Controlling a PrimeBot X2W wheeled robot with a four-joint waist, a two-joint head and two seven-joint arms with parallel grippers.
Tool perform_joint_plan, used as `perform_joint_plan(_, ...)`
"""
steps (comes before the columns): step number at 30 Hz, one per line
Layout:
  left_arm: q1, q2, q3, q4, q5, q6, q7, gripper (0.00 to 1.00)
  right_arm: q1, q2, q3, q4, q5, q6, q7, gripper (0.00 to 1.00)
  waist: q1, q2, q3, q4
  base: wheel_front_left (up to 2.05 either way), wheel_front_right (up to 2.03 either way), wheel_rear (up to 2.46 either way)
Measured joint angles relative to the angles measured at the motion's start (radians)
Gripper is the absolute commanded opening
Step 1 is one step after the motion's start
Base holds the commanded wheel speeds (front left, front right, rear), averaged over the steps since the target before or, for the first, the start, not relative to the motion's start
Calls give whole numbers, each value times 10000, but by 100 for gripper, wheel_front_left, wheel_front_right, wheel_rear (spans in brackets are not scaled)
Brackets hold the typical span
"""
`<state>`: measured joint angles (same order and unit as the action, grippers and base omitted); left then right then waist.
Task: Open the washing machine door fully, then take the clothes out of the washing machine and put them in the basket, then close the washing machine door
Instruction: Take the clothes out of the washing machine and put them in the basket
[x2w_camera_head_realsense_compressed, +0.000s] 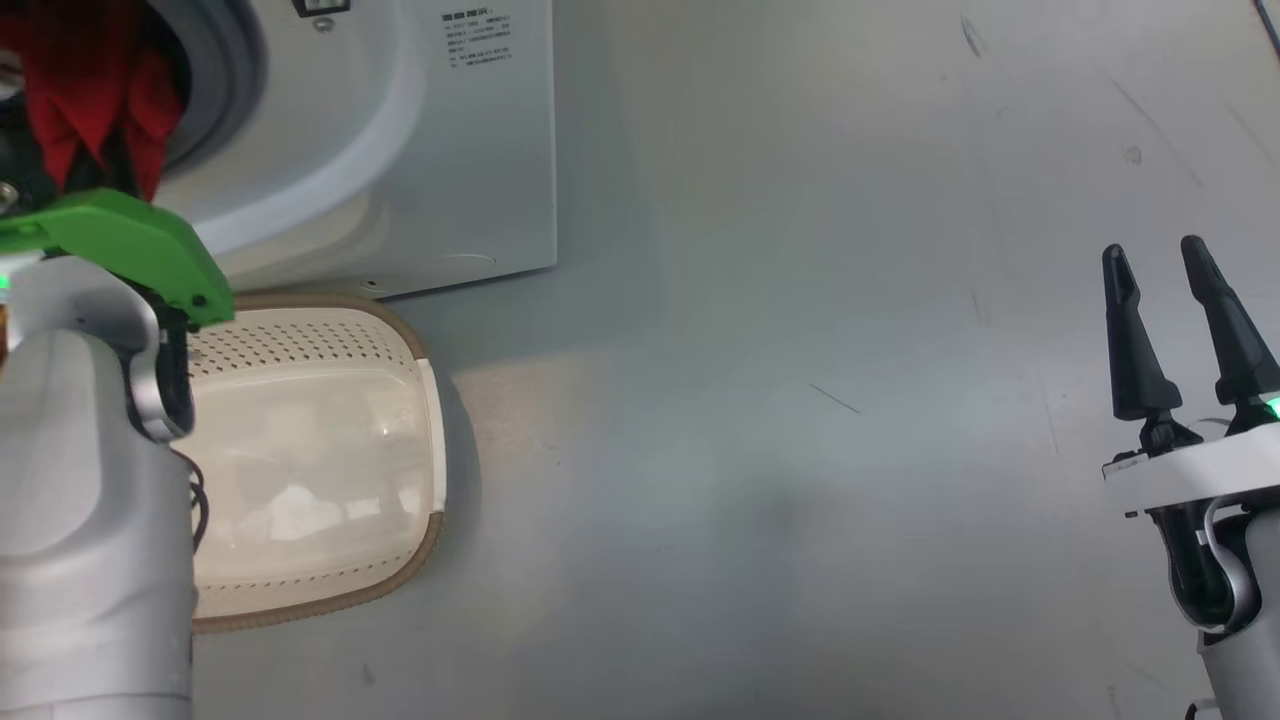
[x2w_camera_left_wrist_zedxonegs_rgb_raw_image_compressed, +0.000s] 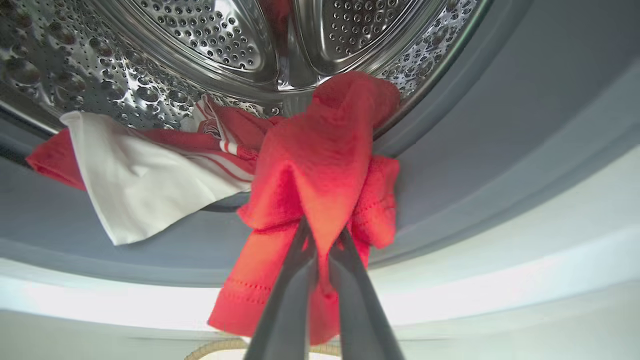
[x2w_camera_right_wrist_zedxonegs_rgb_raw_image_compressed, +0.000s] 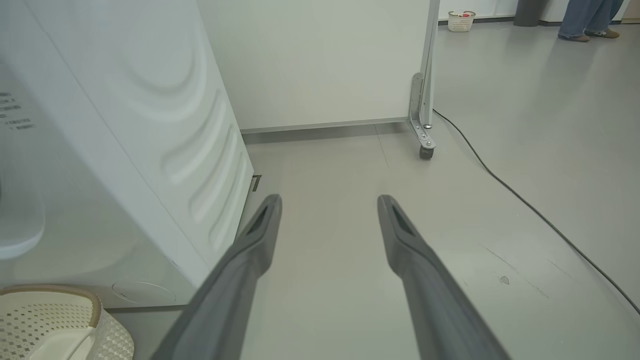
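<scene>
In the left wrist view my left gripper (x2w_camera_left_wrist_zedxonegs_rgb_raw_image_compressed: 322, 235) is shut on a fold of the red jersey (x2w_camera_left_wrist_zedxonegs_rgb_raw_image_compressed: 320, 165), at the mouth of the washing machine (x2w_camera_head_realsense_compressed: 400, 130). The jersey hangs over the grey seal (x2w_camera_left_wrist_zedxonegs_rgb_raw_image_compressed: 475, 165), and the red-and-white garment (x2w_camera_left_wrist_zedxonegs_rgb_raw_image_compressed: 145, 175) lies beside it, draped from the steel drum (x2w_camera_left_wrist_zedxonegs_rgb_raw_image_compressed: 210, 40). From the head, the red cloth (x2w_camera_head_realsense_compressed: 90, 100) shows in the opening above my left forearm. The cream basket (x2w_camera_head_realsense_compressed: 400, 350) sits on the floor under the opening. My right gripper (x2w_camera_head_realsense_compressed: 1155, 260) stands open over bare floor at the right. The washing machine door is out of view.
In the right wrist view, the machine's white side (x2w_camera_right_wrist_zedxonegs_rgb_raw_image_compressed: 165, 140) stands left of my fingers. A white panel on a castor (x2w_camera_right_wrist_zedxonegs_rgb_raw_image_compressed: 425, 145) stands behind, and a black cable (x2w_camera_right_wrist_zedxonegs_rgb_raw_image_compressed: 525, 200) runs across the grey floor. A person's legs (x2w_camera_right_wrist_zedxonegs_rgb_raw_image_compressed: 590, 20) and another basket (x2w_camera_right_wrist_zedxonegs_rgb_raw_image_compressed: 461, 20) are far off.
</scene>
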<state>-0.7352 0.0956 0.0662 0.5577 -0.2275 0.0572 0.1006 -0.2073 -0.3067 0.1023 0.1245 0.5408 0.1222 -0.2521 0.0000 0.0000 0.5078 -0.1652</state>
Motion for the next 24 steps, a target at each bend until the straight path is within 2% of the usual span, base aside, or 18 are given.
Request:
perform_joint_plan(3,425,-205,-81,115,-13,-121,-251,0,273,-6,-23,61,-142,0,0,100,0,0,-332,179,0,0,0)
perform_joint_plan(12,1550,-301,-311,130,-75,-520,-1214,0,851,10,-29,169,-349,0,0,100,0,0,-1306,738,0,0,0)
perform_joint_plan(19,2348,-502,-723,-247,-90,-1028,-2339,0,1213,188,-33,226,-506,0,0,100,0,0,-2046,1133,0,0,0)
perform_joint_plan(24,2760,-539,-915,-646,-117,-1154,-3170,0,1419,270,-109,219,-529,0,0,100,0,0,-2480,1390,0,0,0)
